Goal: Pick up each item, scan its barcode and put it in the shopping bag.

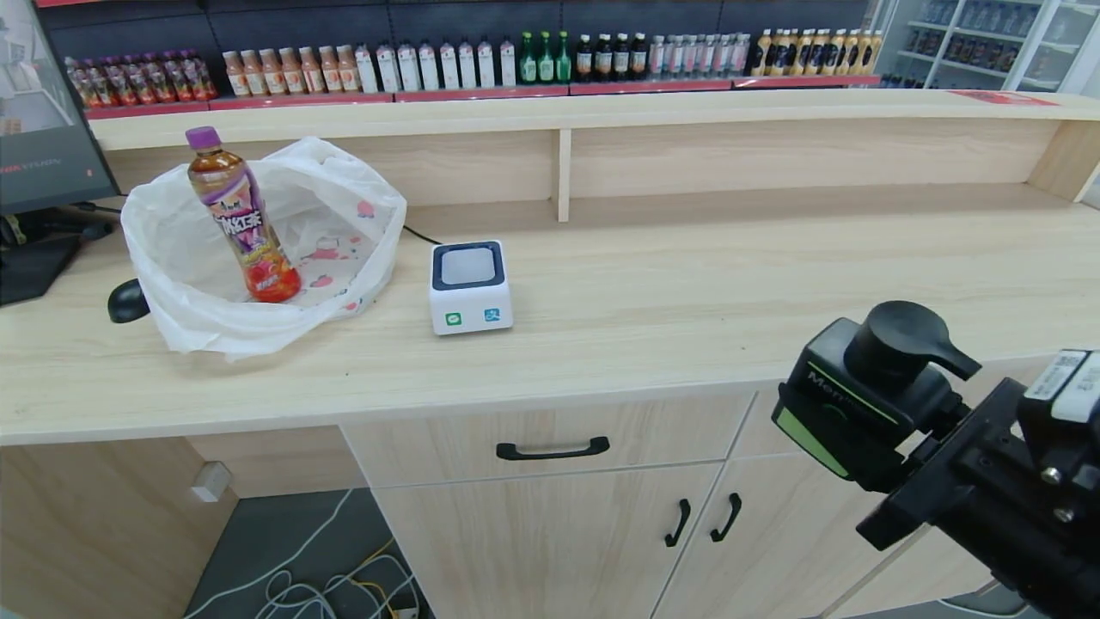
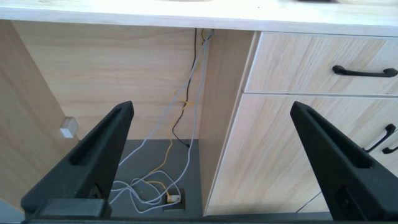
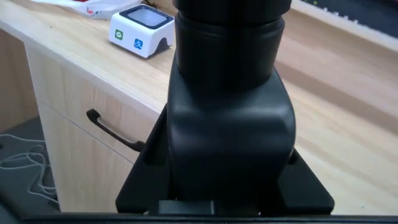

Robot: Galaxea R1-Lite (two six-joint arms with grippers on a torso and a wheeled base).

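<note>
Now my right hand grips the black bottle mid-body, well right of the scanner; it looks stiff and slick; left hand gapes empty.

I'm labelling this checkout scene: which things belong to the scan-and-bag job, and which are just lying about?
Job:
black bottle, clamped in the right tool
scanner
shopping bag
tea bottle, standing in the bag

Lying about:
mouse
monitor
shelf bottles behind the counter
</note>
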